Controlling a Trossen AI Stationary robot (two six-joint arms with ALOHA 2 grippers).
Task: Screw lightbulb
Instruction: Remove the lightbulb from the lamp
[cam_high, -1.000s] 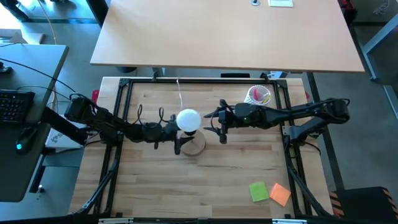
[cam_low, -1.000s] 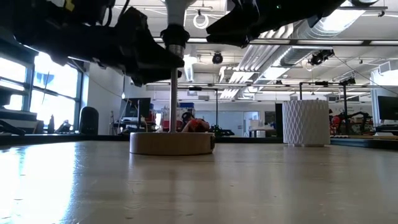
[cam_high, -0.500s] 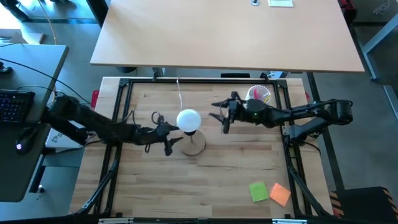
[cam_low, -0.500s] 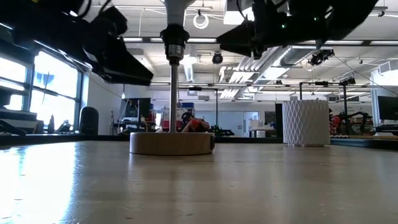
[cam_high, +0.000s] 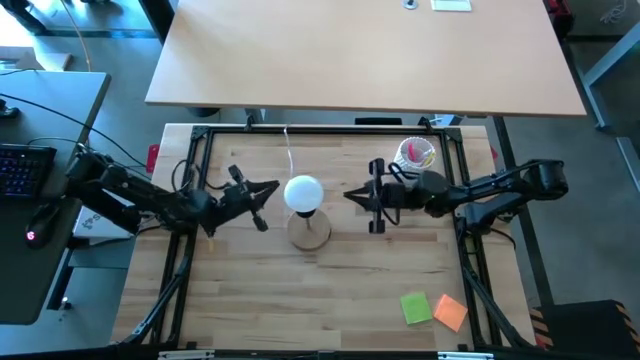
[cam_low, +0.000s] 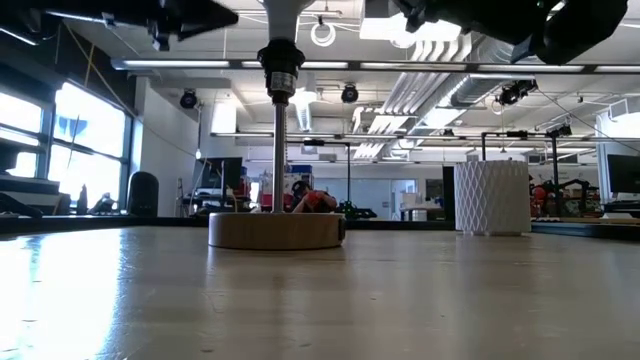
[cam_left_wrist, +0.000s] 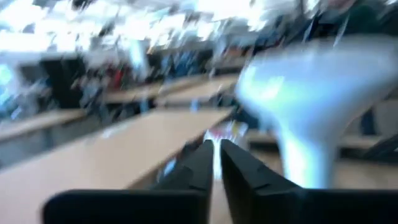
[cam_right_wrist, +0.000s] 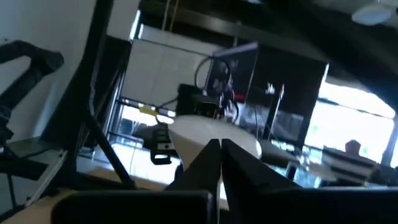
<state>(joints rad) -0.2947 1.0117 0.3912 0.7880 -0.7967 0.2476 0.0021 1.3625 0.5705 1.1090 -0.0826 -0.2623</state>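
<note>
- Two grippers flank the lightbulb (cam_high: 303, 193), fingers closed on nothing: left gripper (cam_high: 262, 191) slightly nearer, right gripper (cam_high: 359, 197) opposite.
- Bulb axis stands upright on the lamp base (cam_high: 310, 232).

both tools (cam_high: 262, 190) (cam_high: 372, 197) withdrawn from lightbulb (cam_high: 303, 193), closed

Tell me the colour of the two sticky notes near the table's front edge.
One green, one orange; the high view shows them best.

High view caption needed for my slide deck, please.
Lightbulb seated on the wooden lamp base; left gripper and right gripper shut, clear either side.
</note>
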